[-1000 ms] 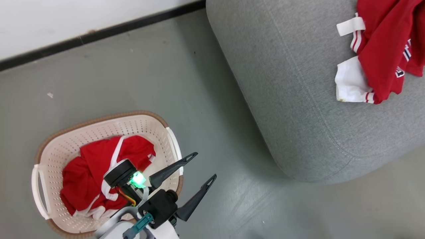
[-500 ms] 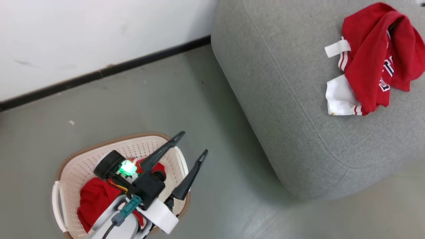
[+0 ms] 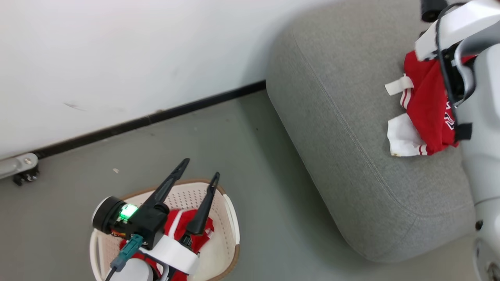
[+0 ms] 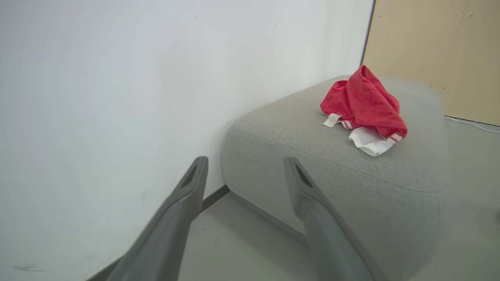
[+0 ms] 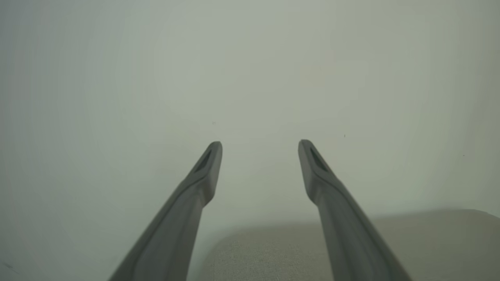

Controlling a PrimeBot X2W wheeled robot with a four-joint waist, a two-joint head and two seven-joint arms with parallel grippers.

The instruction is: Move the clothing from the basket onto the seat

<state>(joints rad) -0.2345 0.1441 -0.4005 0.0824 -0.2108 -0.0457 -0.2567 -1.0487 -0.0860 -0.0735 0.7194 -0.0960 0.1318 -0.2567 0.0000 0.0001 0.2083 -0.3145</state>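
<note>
The cream basket point(image 3: 220, 248) stands on the floor at the lower left with red clothing point(image 3: 206, 233) in it, partly hidden by my left arm. My left gripper point(image 3: 201, 168) hovers open above the basket, its fingers pointing toward the wall and nothing between them. More red and white clothing point(image 3: 425, 113) lies crumpled on the grey seat point(image 3: 343, 128). The left wrist view shows my left gripper point(image 4: 246, 162) open, facing the seat point(image 4: 332, 168) and that clothing point(image 4: 367, 105). My right gripper point(image 5: 259, 146) is open and empty, facing the wall above the seat point(image 5: 273, 249).
A white wall with a black skirting strip point(image 3: 156, 116) runs behind the basket and seat. A small metal caster point(image 3: 21, 169) sits at the far left. My pale right arm point(image 3: 474, 128) crosses over the seat's right side. A wooden panel point(image 4: 433, 58) stands beyond the seat.
The head camera has swung, so the whole picture shifted. My left gripper turned over the basket to point at the wall. My right arm came into the head view at upper right.
</note>
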